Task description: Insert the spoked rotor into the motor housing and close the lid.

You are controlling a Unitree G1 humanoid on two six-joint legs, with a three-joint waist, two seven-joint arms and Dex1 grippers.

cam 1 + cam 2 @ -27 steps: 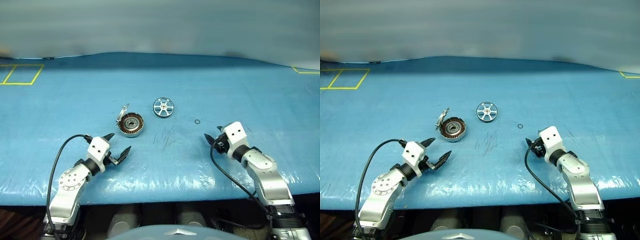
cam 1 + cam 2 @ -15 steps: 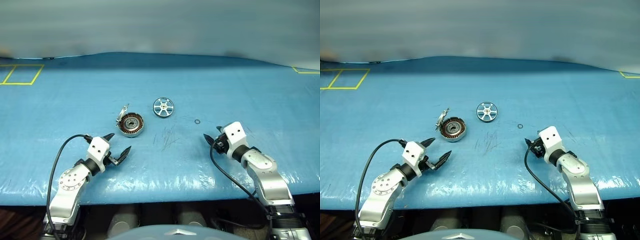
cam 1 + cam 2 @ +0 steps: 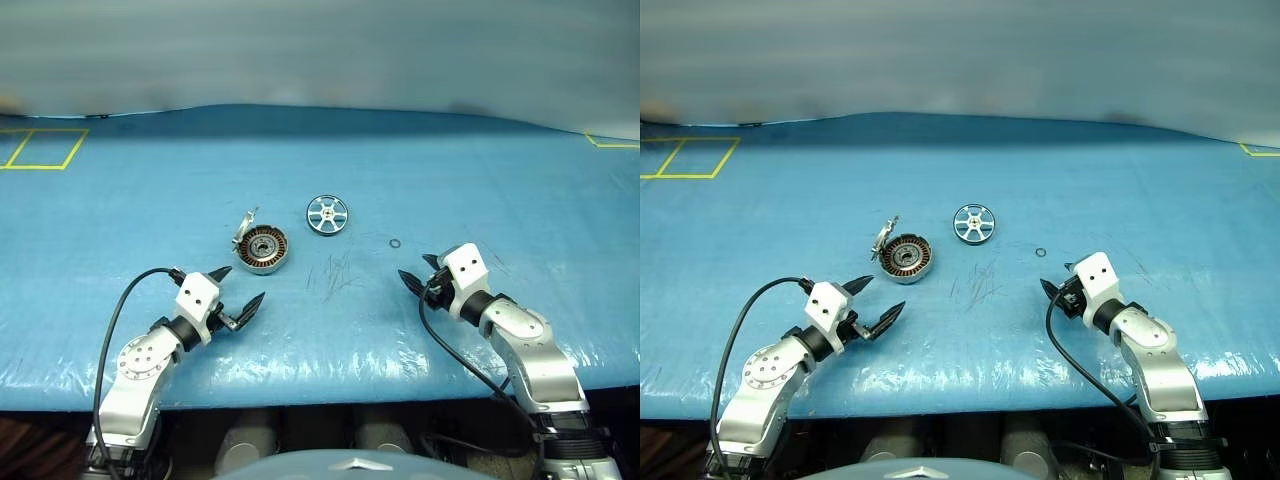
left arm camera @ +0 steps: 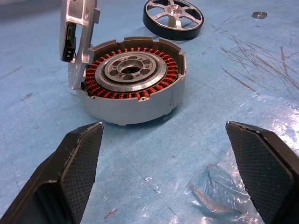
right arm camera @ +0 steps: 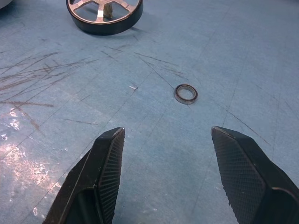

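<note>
Reaching with the right gripper (image 3: 1052,290), spread and empty, should carry past the small ring (image 5: 186,93) ahead to the spoked rotor (image 3: 974,223); left gripper (image 3: 241,287) gapes empty before the motor housing (image 4: 133,84).

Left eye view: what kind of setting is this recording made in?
Probably a lab test bench: a table under a blue plastic sheet, yellow tape marking out squares, and loose motor parts, a motor housing and a spoked rotor, laid out for assembly.

Spoked rotor (image 3: 327,214) just beside motor housing (image 3: 264,249), lid (image 3: 244,225) upright.
</note>
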